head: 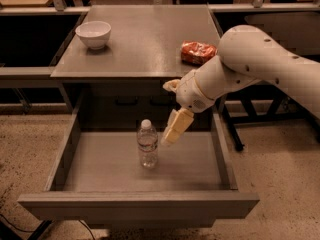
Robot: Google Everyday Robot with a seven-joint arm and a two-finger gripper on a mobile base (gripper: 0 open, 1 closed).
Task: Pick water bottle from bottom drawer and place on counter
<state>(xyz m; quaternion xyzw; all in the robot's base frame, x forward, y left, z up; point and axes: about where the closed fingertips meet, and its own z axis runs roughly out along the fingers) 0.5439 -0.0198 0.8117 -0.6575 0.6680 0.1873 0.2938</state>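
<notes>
The water bottle (147,144), clear with a white cap, stands upright in the middle of the open bottom drawer (140,170). My gripper (171,134) hangs from the white arm, inside the drawer just right of the bottle at its shoulder height, not touching it. The counter (142,41) is the grey cabinet top behind and above the drawer.
A white bowl (93,34) sits at the counter's back left. A red snack bag (198,52) lies at the counter's right edge, beside my arm. Two dark-handled smaller drawer fronts (137,102) are behind the bottle. The drawer's tall sides flank the bottle.
</notes>
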